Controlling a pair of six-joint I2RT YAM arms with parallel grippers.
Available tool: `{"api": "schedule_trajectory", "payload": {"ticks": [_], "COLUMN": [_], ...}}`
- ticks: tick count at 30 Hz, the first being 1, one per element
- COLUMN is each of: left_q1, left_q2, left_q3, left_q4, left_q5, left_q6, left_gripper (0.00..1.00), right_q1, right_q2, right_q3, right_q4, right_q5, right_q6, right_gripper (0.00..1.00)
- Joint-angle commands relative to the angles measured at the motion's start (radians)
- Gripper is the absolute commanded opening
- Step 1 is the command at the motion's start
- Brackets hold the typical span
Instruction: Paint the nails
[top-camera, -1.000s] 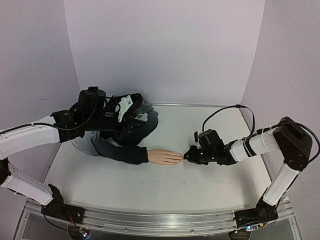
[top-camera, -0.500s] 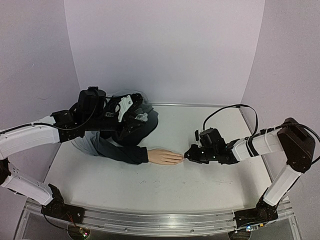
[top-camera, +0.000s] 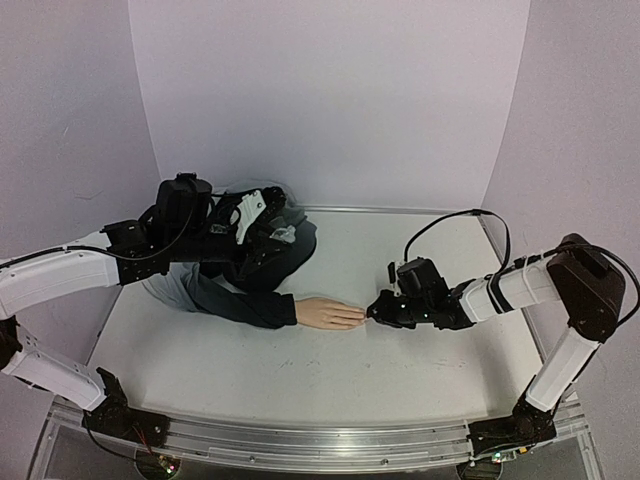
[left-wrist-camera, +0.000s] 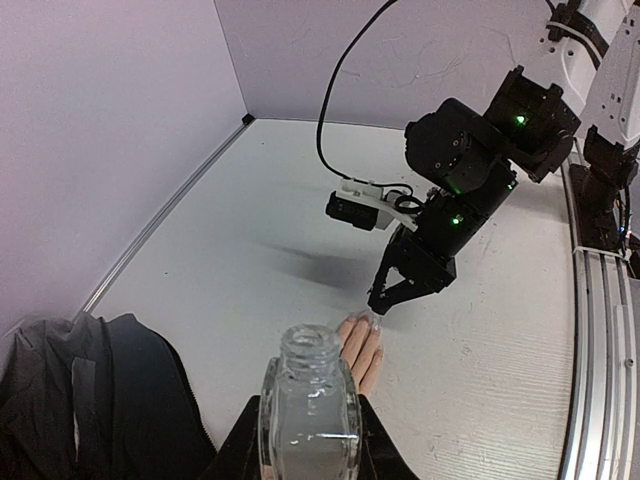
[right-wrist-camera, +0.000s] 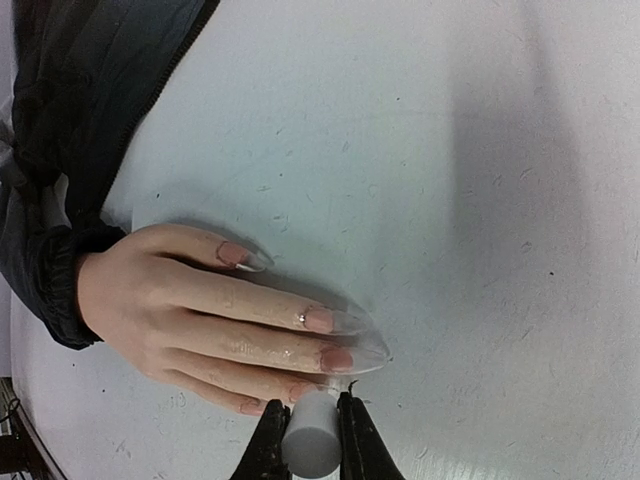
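Note:
The pale mannequin hand (top-camera: 325, 314) lies flat on the table, its dark sleeve (top-camera: 240, 300) running back left. Its long nails (right-wrist-camera: 340, 322) show in the right wrist view, and it also shows in the left wrist view (left-wrist-camera: 362, 345). My right gripper (top-camera: 374, 312) is shut on a small white brush cap (right-wrist-camera: 306, 442), held right at the fingertips of the hand (right-wrist-camera: 190, 300), by a lower finger's nail. The brush tip is hidden. My left gripper (top-camera: 262, 216) is shut on a clear glass bottle (left-wrist-camera: 308, 400) with an open neck, held upright above the sleeve.
The crumpled dark jacket (top-camera: 270, 245) lies under my left arm at the back left. The right arm's black cable (top-camera: 450, 220) loops above the table. The purple walls (top-camera: 330, 100) close the back and both sides.
My right gripper has shifted very slightly at the fingertips and come back. The left arm, the bottle and the hand have not moved.

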Motion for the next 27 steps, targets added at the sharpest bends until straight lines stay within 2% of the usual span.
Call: {"api": "schedule_trajectory", "payload": {"ticks": [1, 11, 18, 27], "left_q1": [-0.006, -0.006, -0.007, -0.006], "left_q2": [-0.031, -0.029, -0.030, -0.031], "left_q3": [0.043, 0.045, 0.045, 0.045], "left_q4": [0.019, 0.019, 0.020, 0.019], "left_q5": [0.012, 0.015, 0.019, 0.018], "left_q6": [-0.006, -0.006, -0.010, -0.007], "left_gripper": [0.00, 0.00, 0.00, 0.00], "right_q1": [0.006, 0.005, 0.006, 0.005], "right_q2": [-0.025, -0.088, -0.037, -0.014], "right_q3": [0.018, 0.017, 0.030, 0.032], "right_q4": [-0.049, -0.044, -0.011, -0.030], "right_q5": [0.061, 0.026, -0.020, 0.009], "right_q6": [0.005, -0.008, -0.004, -0.004], "right_gripper": [0.00, 0.00, 0.00, 0.00]}}
